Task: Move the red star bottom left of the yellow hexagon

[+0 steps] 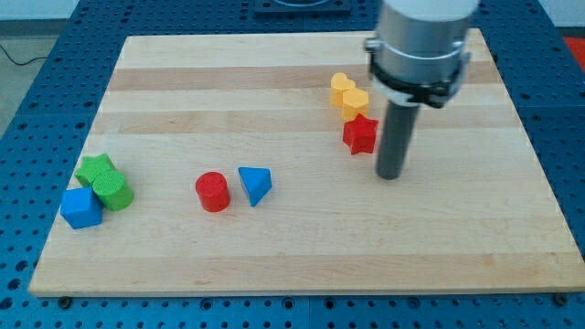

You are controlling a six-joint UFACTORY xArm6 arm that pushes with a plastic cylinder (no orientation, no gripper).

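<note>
While no writing shows, my tip [390, 174] just right of red star [360, 134], below yellow hexagon [356, 101], pincer unseen.

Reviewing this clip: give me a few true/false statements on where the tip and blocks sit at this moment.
1. My tip is to the view's right of the red star. True.
2. The red star lies toward the view's top from the yellow hexagon. False: it lies just below it.
3. The red cylinder sits beside the blue triangle. True.
4. The green blocks are near the view's right edge. False: they are at the left, by the blue cube.
</note>
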